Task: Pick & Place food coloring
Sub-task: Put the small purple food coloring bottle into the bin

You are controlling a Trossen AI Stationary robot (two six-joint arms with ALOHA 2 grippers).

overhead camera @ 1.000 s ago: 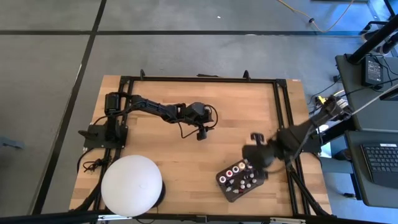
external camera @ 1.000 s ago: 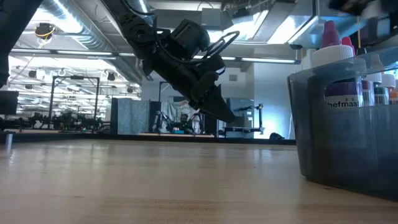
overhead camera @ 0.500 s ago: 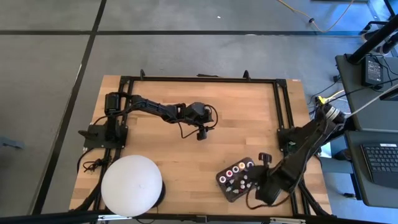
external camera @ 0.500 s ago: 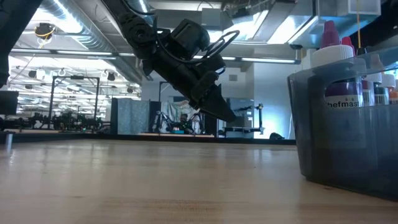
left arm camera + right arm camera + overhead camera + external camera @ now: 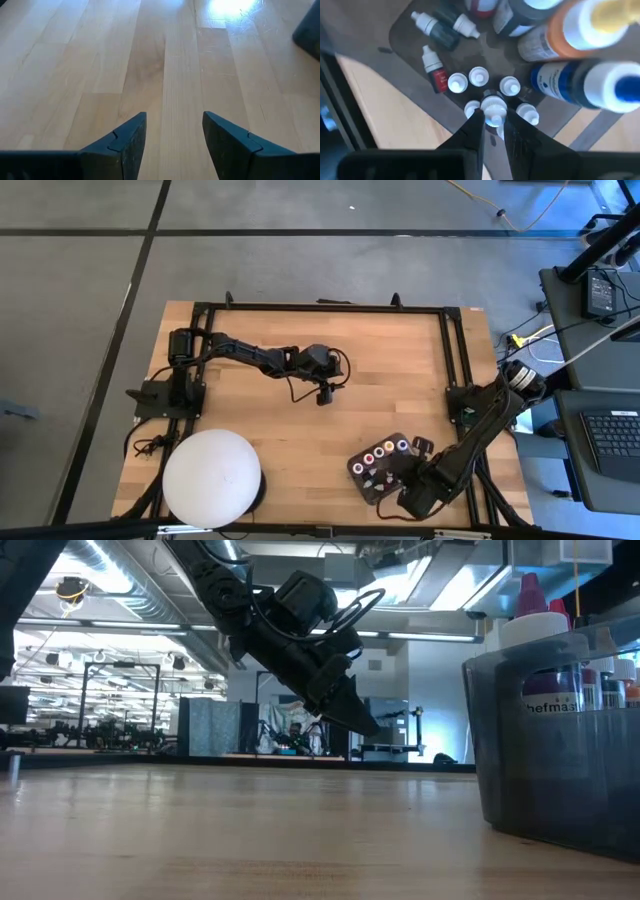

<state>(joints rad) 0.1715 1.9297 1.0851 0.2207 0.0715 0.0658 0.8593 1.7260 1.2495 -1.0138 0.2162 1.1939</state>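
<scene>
I have the right gripper [image 5: 413, 480] down at the lower right of the high view, directly over the dark grey tray [image 5: 362, 485] that sits near the table's bottom edge. From its wrist camera I see its two fingers [image 5: 472, 131] drawn close together with a narrow gap, pinching the white cap of one small bottle [image 5: 493, 110] standing in a cluster of white-capped food coloring bottles [image 5: 478, 78] inside the tray [image 5: 405, 30]. Larger bottles, an orange one [image 5: 555, 37] and a blue-labelled one [image 5: 570, 82], lean beside that cluster, and three more small ones lie flat farther off. In the low view the tray [image 5: 550, 750] fills the right edge. The left gripper [image 5: 324, 394] waits above the bare wood at the centre of the table [image 5: 400, 370], its jaws apart and holding nothing. The white dome [image 5: 212, 477] sits at lower left.
</scene>
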